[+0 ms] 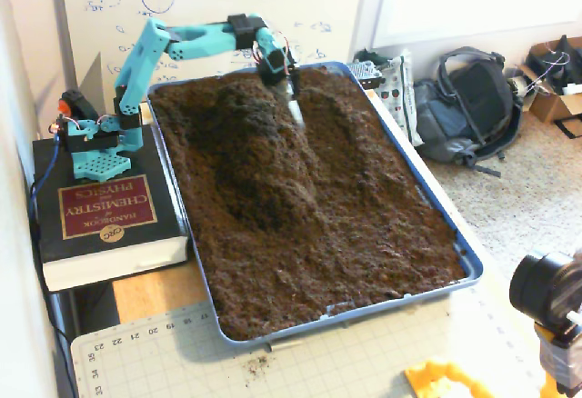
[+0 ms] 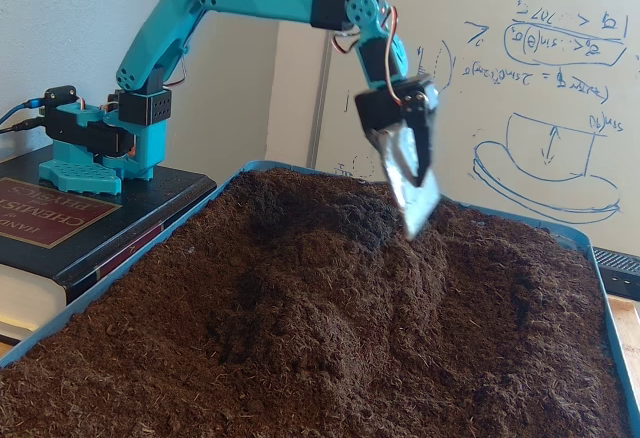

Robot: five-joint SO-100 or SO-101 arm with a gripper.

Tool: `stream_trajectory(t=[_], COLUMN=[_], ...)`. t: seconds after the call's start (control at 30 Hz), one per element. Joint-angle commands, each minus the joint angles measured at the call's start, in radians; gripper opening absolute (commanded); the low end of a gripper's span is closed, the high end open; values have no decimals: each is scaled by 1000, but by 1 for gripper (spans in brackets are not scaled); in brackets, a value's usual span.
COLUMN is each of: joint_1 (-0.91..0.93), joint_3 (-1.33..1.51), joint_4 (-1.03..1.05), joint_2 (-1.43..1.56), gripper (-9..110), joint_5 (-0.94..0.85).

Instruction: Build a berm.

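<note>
The arm (image 2: 250, 3) reaches out from its base on the book (image 1: 100, 221) and holds its gripper (image 2: 410, 183) in the air above the soil, clear of the surface in the low fixed view. The tool looks like a flat silvery blade pointing down, and I cannot tell whether the jaws are parted or closed, nor whether anything is held. In the high fixed view the gripper (image 1: 293, 103) hangs over the far end of the tray (image 1: 436, 216), near the whiteboard (image 1: 209, 7). The berm (image 1: 259, 157) runs down the tray's left-centre from the far end toward the middle, a darker rounded ridge with a shallow trough to its right. In the low view the berm (image 2: 320, 258) rises just below and left of the blade.
</note>
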Motion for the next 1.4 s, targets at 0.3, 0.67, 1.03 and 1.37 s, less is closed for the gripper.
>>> stream_trajectory(t=[0.3,0.67,1.03,1.37], joint_1=[-64,-60,-60,-60], joint_3=[170,499,430,385], joint_4=[500,466,354,84], joint_2=[298,206,35,-107], gripper=[1,1,1,1], joint_5=[0,-2,2,-8])
